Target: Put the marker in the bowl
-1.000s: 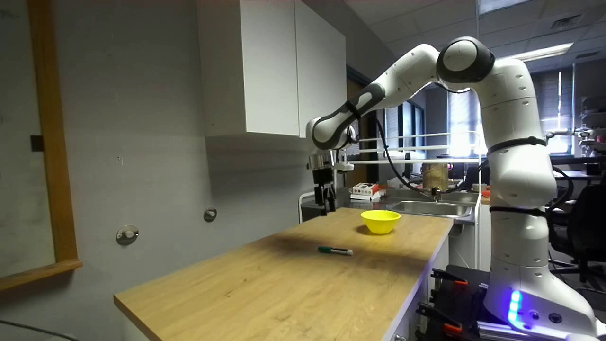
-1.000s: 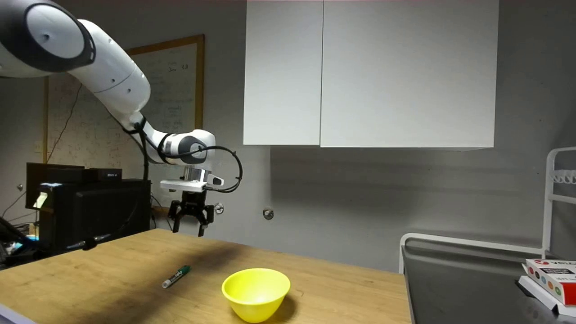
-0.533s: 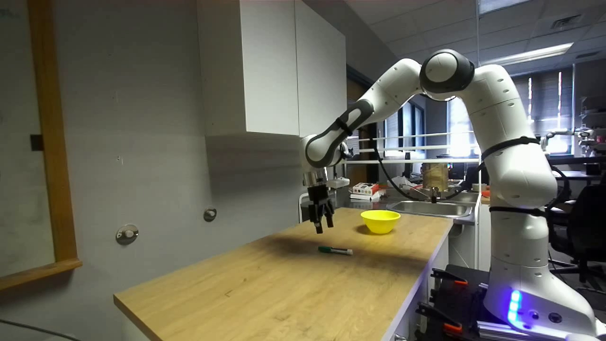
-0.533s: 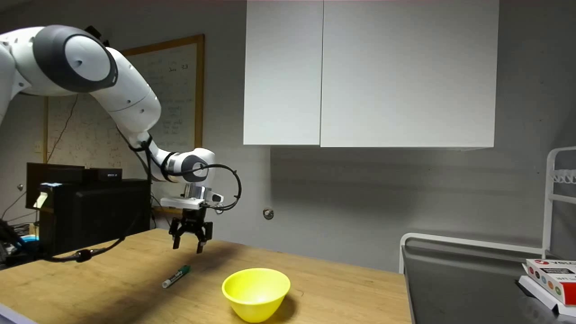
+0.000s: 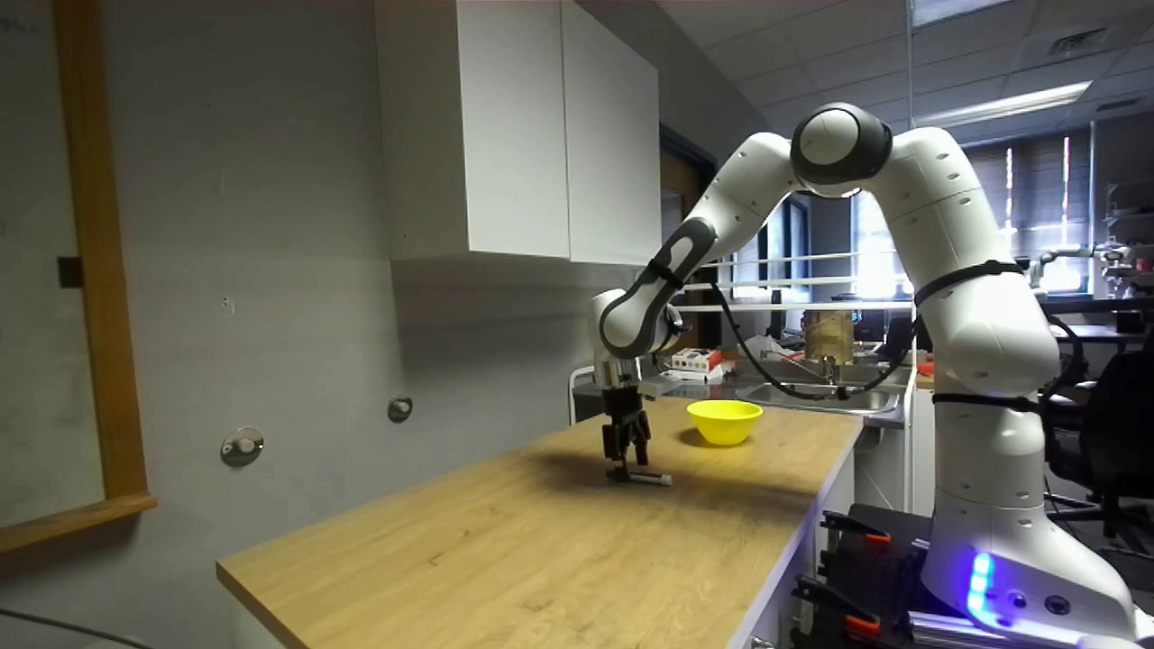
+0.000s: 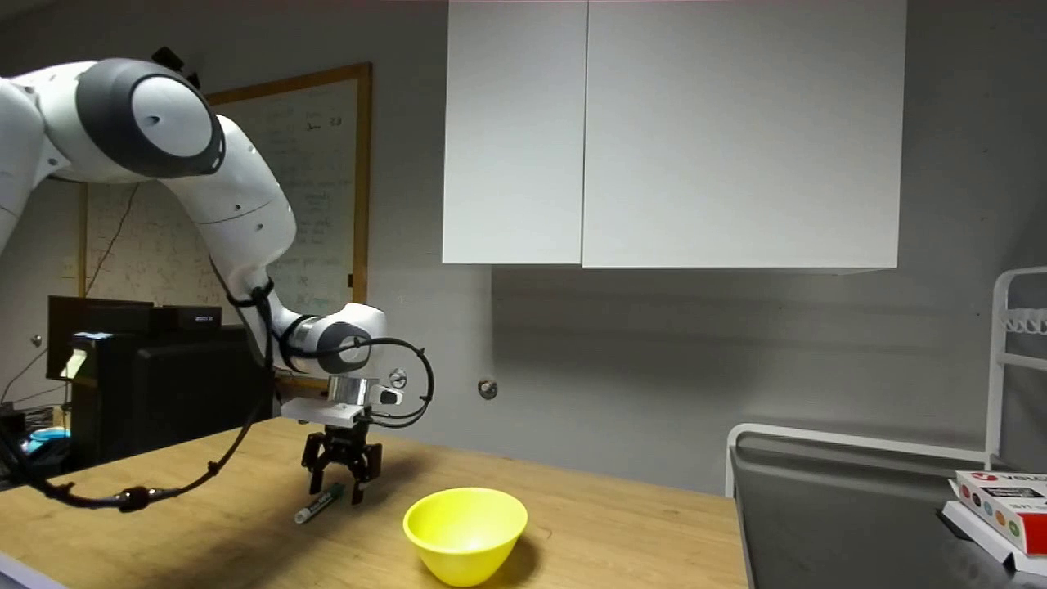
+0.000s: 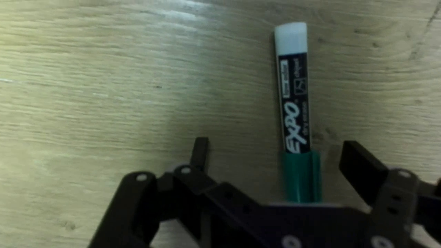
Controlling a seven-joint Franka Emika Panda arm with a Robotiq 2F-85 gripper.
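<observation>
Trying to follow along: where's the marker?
In the wrist view, the marker lies right of centre on the table, cap between the fingers of the gripper.

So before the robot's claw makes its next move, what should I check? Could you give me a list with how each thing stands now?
1. Gripper open: ok, its fingers are apart.
2. Marker between the fingers: ok, its green cap lies in the gap in the wrist view.
3. Marker centred: not ok, it appears nearer the finger at that picture's right, so closing may nudge it.
4. Fingers low enough to grip: cannot tell; they look close to the table, but contact is unclear.
5. Bowl ready: ok, it stands upright, opening upward, apart from the marker.
</observation>
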